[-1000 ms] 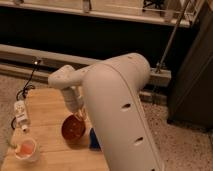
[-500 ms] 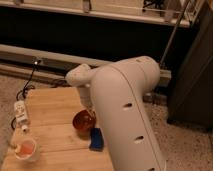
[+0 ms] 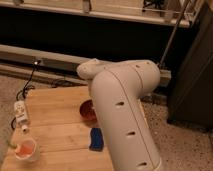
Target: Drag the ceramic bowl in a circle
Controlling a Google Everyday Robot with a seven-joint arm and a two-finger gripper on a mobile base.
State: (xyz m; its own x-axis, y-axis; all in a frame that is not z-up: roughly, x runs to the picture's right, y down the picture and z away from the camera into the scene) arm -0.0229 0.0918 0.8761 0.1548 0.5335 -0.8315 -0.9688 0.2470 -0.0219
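Mid-drag, by the look of it. Ceramic bowl (image 3: 87, 110) sitting at centre frame on the wooden table (image 3: 55, 105), its right side swallowed by the big white arm (image 3: 125, 110). Gripper hidden behind that arm, somewhere at the bowl; fingers clenched, though whether clamped on the rim impossible to say from here. How much of the circle already traced: no telling from a single look, no mark left on the wood. Judged still under way, with a closing arc back to the start left to do.

Counting now: one bowl, one blue sponge (image 3: 95, 138) just below it, one clear cup (image 3: 26, 149) lower left, one power strip (image 3: 21, 110) at left edge.
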